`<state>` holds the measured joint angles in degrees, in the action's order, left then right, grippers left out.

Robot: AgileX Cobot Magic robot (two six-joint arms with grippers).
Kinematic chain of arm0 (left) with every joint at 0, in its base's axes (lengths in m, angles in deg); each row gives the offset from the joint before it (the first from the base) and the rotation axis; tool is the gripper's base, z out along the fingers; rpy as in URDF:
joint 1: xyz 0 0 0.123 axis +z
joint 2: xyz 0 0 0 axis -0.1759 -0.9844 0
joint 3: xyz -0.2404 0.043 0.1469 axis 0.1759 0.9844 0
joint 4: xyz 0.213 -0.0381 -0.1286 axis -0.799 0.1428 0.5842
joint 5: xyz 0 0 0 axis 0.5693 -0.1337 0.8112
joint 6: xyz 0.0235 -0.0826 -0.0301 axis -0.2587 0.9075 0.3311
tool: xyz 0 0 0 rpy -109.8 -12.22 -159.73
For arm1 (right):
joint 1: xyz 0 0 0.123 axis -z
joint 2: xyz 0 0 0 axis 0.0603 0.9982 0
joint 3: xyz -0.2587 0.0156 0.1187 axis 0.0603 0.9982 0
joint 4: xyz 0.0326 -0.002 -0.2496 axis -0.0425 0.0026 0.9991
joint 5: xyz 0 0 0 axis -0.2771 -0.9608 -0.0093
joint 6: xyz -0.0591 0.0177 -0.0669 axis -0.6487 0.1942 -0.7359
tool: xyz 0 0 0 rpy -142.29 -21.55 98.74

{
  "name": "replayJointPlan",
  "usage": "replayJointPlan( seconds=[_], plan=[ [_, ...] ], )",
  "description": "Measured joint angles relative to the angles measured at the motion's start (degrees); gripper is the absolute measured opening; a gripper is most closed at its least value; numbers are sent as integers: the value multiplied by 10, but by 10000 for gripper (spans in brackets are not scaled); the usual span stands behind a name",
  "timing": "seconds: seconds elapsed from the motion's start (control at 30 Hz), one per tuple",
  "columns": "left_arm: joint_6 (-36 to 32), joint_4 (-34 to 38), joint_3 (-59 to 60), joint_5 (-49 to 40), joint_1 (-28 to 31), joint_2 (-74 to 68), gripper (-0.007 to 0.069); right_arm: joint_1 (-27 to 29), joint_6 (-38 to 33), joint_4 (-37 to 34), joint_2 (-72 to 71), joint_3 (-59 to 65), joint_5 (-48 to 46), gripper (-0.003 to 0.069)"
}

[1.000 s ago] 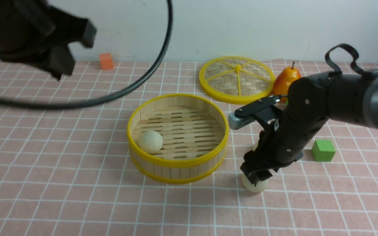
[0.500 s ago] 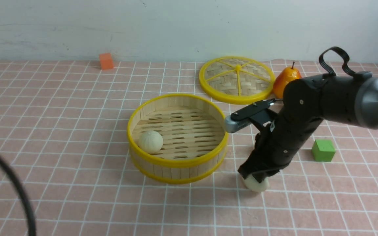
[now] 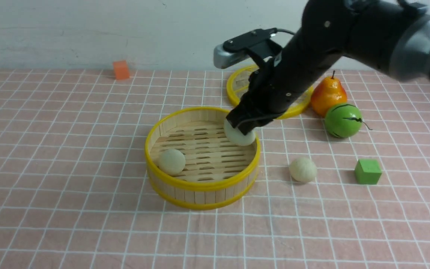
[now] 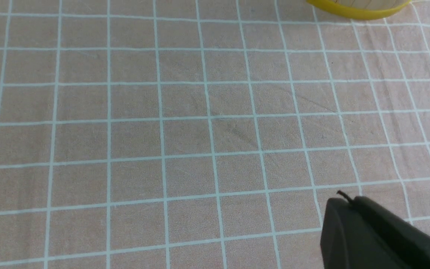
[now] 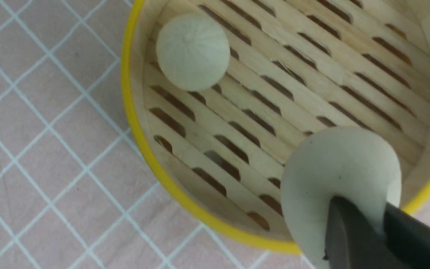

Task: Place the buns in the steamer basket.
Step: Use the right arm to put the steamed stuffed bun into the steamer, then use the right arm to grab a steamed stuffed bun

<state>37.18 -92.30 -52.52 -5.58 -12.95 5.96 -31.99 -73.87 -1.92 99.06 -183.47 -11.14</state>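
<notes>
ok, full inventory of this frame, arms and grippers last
buns: three, cream-white; one in the basket, one gripped above it, one on the table
steamer basket: one, yellow-rimmed bamboo, mid-table
woven lid: one, yellow-rimmed, behind basket
pear: one, orange, beside lid
striped ball: one, green, before pear
blocks: two; green right, orange far left
right gripper: one, black, over basket
left gripper: one, black, shut

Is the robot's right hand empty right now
No, the right hand has a bun gripped between its fingers.
</notes>
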Motion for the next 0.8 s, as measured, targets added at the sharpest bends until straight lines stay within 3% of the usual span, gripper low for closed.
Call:
replayJointPlan(
  seconds=[0.13, 0.23, 0.43, 0.57, 0.7, 0.8],
  plan=[
    [0, 0, 0, 2, 0, 0, -13, -7, 6, -2, 58, -40, 1, 57],
    [0, 0, 0, 2, 0, 0, -13, -7, 20, 0, 99, -63, 3, 148],
    [0, 0, 0, 2, 0, 0, -13, -7, 27, 12, 113, -76, -11, 492],
    [0, 0, 0, 2, 0, 0, -13, -7, 29, 16, 97, -108, -70, 634],
    [0, 0, 0, 2, 0, 0, -13, -7, 29, 33, 68, -145, -133, 662],
    [0, 0, 0, 2, 0, 0, -13, -7, 28, 54, 23, -163, -146, 619]
  ],
)
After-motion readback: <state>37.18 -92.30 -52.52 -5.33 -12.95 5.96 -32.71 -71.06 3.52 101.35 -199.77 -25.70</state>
